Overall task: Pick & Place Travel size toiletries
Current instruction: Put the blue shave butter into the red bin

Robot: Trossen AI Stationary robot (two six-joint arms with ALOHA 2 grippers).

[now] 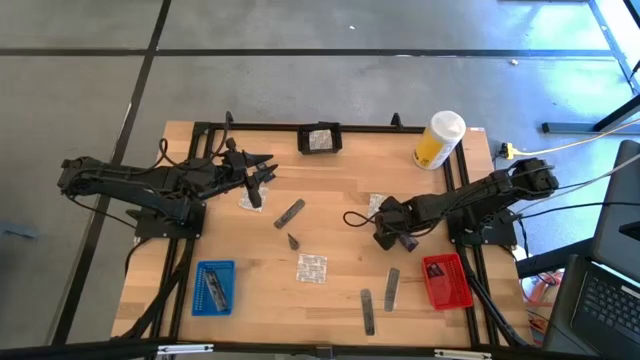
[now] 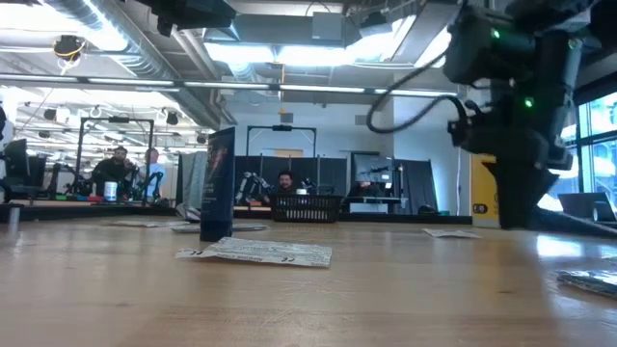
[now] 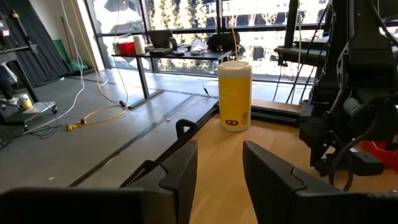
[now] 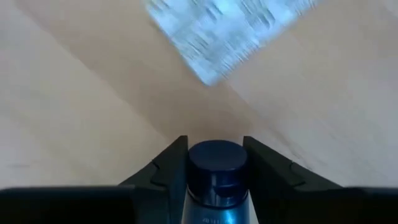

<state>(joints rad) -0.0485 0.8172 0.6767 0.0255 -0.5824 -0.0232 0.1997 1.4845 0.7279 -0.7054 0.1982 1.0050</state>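
The right claw (image 4: 214, 163) is clamped on a dark tube (image 4: 216, 171) above the surface (image 1: 330, 200); the left claw (image 3: 219, 171) stands apart, empty.

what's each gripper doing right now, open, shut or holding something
left gripper: open, holding nothing, raised over the table's left side.
right gripper: shut on a dark tube, down at the table near a foil sachet.

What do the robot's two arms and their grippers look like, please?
Both the left arm and right arm are dark, jointed, with black cables looping alongside. The left gripper and right gripper each have two flat, angular black fingers. Green lights glow on one arm in the low view.
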